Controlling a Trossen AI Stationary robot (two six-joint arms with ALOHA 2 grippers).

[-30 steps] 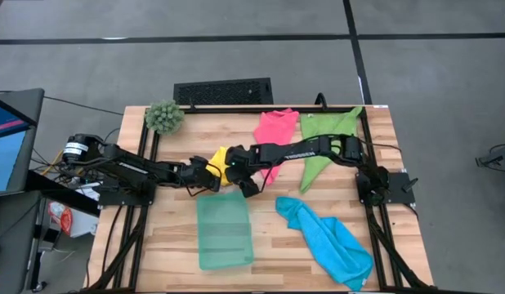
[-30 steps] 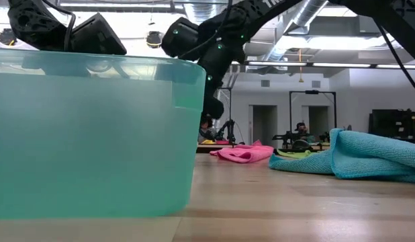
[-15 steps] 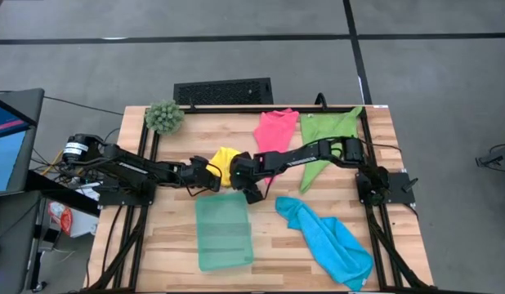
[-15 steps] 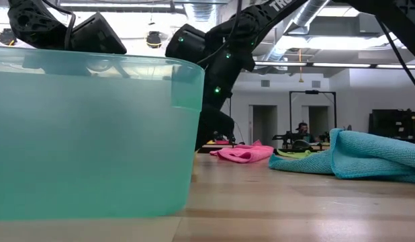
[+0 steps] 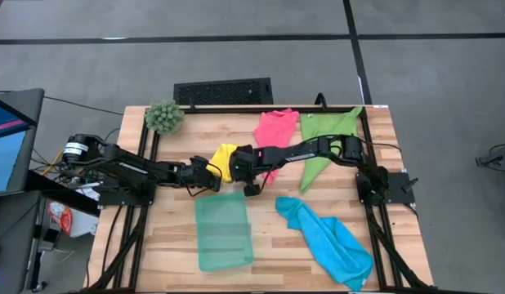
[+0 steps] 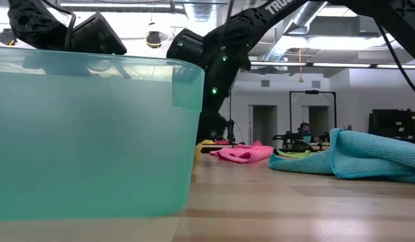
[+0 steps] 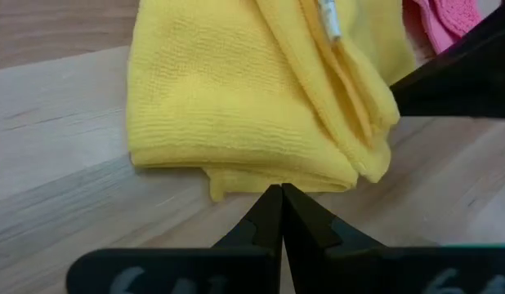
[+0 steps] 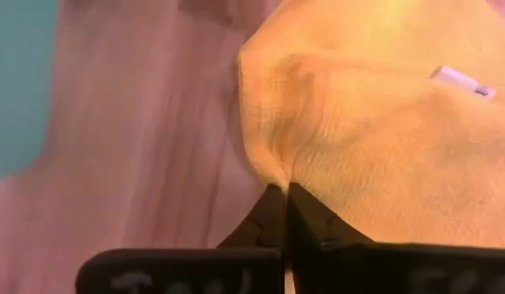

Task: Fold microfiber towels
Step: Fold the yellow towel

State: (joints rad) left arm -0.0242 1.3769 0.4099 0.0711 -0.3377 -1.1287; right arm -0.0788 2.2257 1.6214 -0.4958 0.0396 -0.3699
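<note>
Pinching: right gripper (image 8: 283, 189) has its fingers pressed together on a corner of the yellow towel (image 5: 225, 158), the cloth puckered into a small peak at the tips.
Plant ball (image 5: 164, 117): spiky and green, at the far left corner of the table (image 5: 179, 237), well apart from both arms.
Left arm: reaches in from the left edge along the table toward the middle.
Left gripper (image 7: 281, 193): fingers together with nothing between them, tips resting at the near folded edge of the yellow towel; whether they touch the cloth I cannot tell.
Yellow towel: lies bunched and partly folded near the middle of the table, between the two grippers, just beyond the tray; a small white tag shows on its upper layer in both wrist views.
Tray (image 5: 223, 230): pale teal and translucent, on the near side of the table just in front of the yellow towel; it fills the left half of the low view.
Right arm: stretches from the right edge across the pink towel to the yellow one.
Pink towel (image 5: 277, 129): spread at the far middle of the table, partly under the right arm.
Green towel (image 5: 324, 135): crumpled beside the pink one, toward the far right corner.
Blue towel (image 5: 330, 241): heaped at the near right, well apart from both grippers.
</note>
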